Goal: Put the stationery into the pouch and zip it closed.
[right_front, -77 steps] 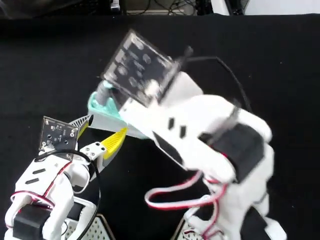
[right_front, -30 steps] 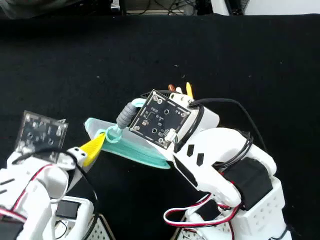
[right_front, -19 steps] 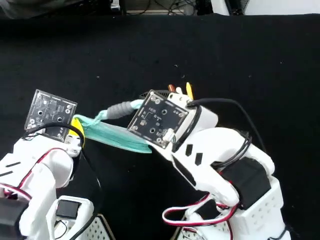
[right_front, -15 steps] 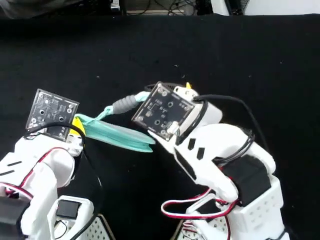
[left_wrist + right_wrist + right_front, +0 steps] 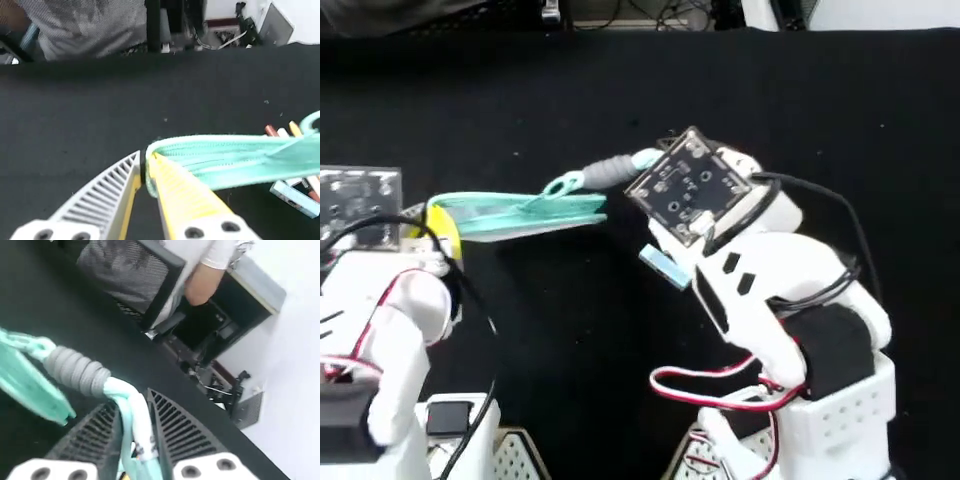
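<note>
— Both arms have drawn apart since half a second ago: the right gripper point(image 5: 132, 414) went down and away, the left gripper point(image 5: 145, 169) out sideways, and the mint-green fabric zip pouch point(image 5: 515, 210) is now stretched level between them.
— How do they hold it?
— The left's fingers point(image 5: 185, 195), one grey, one yellow, pinch the pouch's end. The right's two black fingers clamp the mint-green cord point(image 5: 645, 158) beyond the grey ribbed pull bead point(image 5: 605, 170).
— Counts?
— One pouch, one small pale-blue block point(image 5: 665, 268) on the black table point(image 5: 840, 110), and three coloured stick tips point(image 5: 283, 133) past the pouch.
— Anything unclear?
— From above, the right arm's circuit board point(image 5: 688, 188) covers its fingers. The pouch cuts off the sticks. Whether the zip is open, I can't tell.
</note>
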Controlling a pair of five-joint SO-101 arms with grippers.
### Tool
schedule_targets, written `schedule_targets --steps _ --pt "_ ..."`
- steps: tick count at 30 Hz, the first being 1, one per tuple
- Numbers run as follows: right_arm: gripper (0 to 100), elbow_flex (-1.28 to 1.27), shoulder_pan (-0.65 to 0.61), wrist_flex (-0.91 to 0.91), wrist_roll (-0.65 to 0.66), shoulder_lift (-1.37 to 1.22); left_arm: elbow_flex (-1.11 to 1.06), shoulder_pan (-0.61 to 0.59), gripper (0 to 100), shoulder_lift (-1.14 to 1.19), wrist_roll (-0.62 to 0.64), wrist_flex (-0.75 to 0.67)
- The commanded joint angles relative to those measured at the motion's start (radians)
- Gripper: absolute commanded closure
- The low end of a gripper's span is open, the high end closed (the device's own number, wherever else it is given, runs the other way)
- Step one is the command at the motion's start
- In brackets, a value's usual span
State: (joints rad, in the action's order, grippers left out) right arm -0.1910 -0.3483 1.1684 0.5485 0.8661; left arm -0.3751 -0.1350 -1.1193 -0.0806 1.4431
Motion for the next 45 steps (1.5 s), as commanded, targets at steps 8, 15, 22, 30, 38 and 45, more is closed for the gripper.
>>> schedule_targets --steps 8,15,22,30,38,45 --pt "98.7 -0.056 0.049 -0.141 0.005 0.013 0.045 -0.002 97 0.117 -0.095 0.055" --pt "98.7 -0.145 0.051 -0.178 0.005 0.022 0.394 -0.007 97 0.549 -0.089 0.264" --pt "98.7 -0.139 0.152 -0.187 0.006 0.022 0.532 -0.001 97 0.634 -0.089 0.315" --pt "98.7 -0.17 0.158 -0.19 -0.002 0.022 0.527 -0.002 86 0.641 -0.089 0.315" --pt "98.7 -0.17 0.158 -0.183 0.005 0.024 0.532 -0.002 85 0.658 -0.089 0.304" --pt "98.7 -0.17 0.163 -0.183 0.005 0.024 0.567 -0.007 90 0.694 -0.031 0.307"
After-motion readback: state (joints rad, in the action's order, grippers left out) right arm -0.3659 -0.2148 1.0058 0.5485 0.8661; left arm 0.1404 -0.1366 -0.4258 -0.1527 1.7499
